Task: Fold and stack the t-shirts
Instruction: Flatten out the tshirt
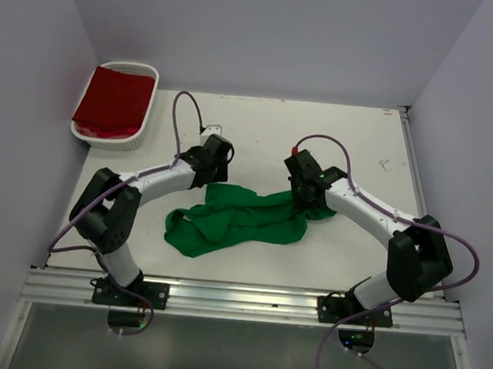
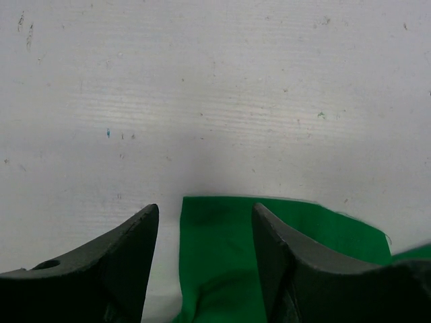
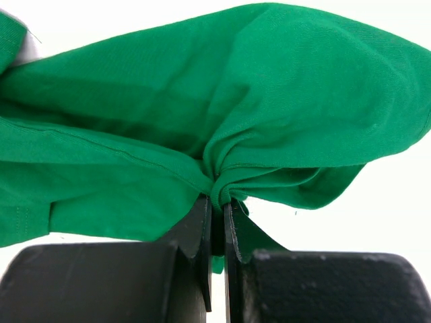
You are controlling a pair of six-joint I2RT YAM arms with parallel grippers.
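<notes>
The bright green t-shirt lies crumpled on the white table between my two arms. My right gripper is shut on a bunched fold at the shirt's right end. In the right wrist view the cloth billows above the clamped jaws of that gripper. My left gripper hovers at the shirt's upper left end. Its jaws stand apart, with a flat corner of green cloth lying on the table between them, not pinched. The dark red t-shirt lies in the basket.
A white slatted basket sits at the table's far left corner against the wall. Walls enclose the table on the left, back and right. An aluminium rail runs along the near edge by the arm bases.
</notes>
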